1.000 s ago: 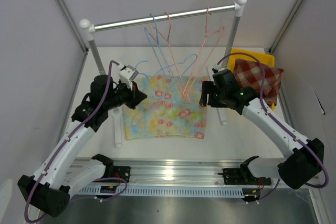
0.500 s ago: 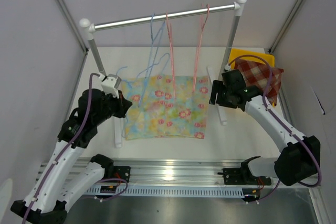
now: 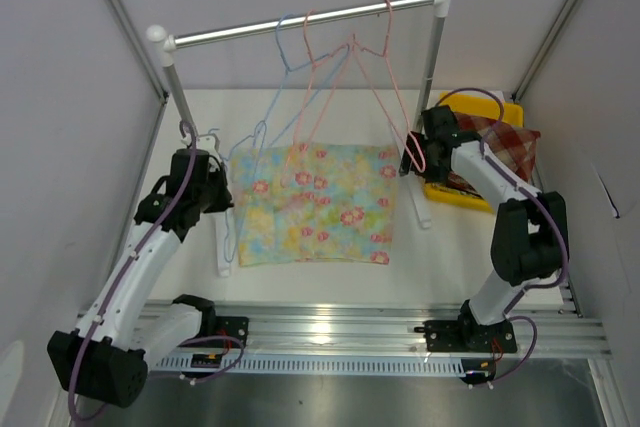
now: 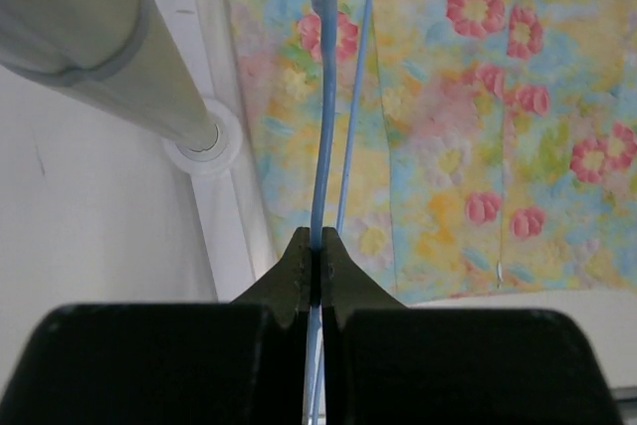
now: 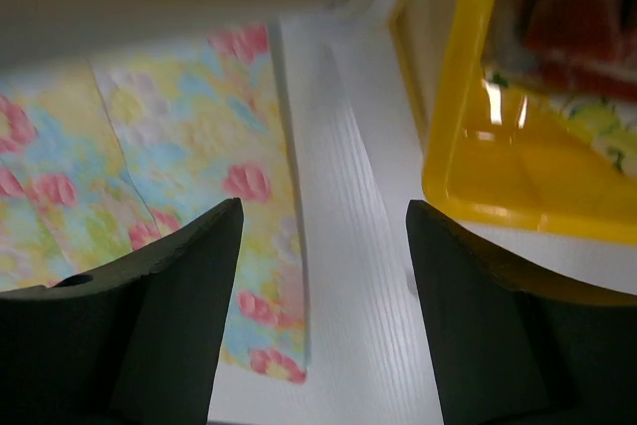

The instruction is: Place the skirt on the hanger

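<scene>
The floral skirt lies flat on the white table; it also shows in the left wrist view and the right wrist view. A blue hanger and two pink hangers hang from the rail. My left gripper is at the skirt's left edge, shut on the blue hanger's wire, which runs between the jaws. My right gripper is open and empty, by the skirt's right edge and the rack's right post.
The rack's left post and its white foot stand close to my left gripper. A yellow bin holding a red checked cloth sits right of the right post.
My left gripper has pulled left and back with the blue hanger's wire. My right gripper has moved back toward the right post. The hangers have swung and the rail has shifted slightly left.
</scene>
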Controlling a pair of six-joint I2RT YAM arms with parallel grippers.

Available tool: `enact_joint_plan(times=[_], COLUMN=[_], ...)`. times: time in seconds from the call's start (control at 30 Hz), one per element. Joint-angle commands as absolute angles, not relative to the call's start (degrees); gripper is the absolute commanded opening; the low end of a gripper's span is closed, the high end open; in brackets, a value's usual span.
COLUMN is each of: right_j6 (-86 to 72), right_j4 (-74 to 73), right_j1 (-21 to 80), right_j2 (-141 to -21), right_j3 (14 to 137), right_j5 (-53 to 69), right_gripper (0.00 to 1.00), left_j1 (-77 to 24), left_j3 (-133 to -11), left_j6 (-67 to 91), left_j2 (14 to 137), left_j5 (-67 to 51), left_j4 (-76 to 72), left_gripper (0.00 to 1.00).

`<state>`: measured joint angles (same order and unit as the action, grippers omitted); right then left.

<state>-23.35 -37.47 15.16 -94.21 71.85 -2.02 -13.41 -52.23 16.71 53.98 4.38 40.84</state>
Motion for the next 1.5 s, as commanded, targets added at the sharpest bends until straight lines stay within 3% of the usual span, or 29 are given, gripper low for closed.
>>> enact_joint_plan(times=[0.0,0.63,0.93,1.2,1.47], right_j6=[-21.45,-24.52,-24.26,-25.48,-27.25], right_j4=[-33.92,-30.85,-32.34,-28.13,-25.49], right_j1=[14.33,13.54,11.95,10.90,11.95], right_j2=[-100.17,-126.10,-130.43,-119.03,-104.96], right_j3=[80.58,106.85,116.28,105.40,90.63], right_j5=[-0.70,8.16,10.72,13.89,11.34], right_gripper=[0.72,0.71,0.72,0.76,0.76], left_j1=[-9.85,-0.18,2.72,-1.75,-6.15], left_j3=[-57.03,-83.74,-97.64,-92.91,-73.26], left_j6=[16.00,10.20,9.32,8.35,12.73], left_j2=[57.21,87.60,97.82,92.73,82.10], left_j5=[3.52,-2.99,-12.28,-18.99,-19.51], left_j4=[35.60,28.21,29.98,28.03,22.69], left_gripper=[0.00,0.00,0.00,0.00,0.00])
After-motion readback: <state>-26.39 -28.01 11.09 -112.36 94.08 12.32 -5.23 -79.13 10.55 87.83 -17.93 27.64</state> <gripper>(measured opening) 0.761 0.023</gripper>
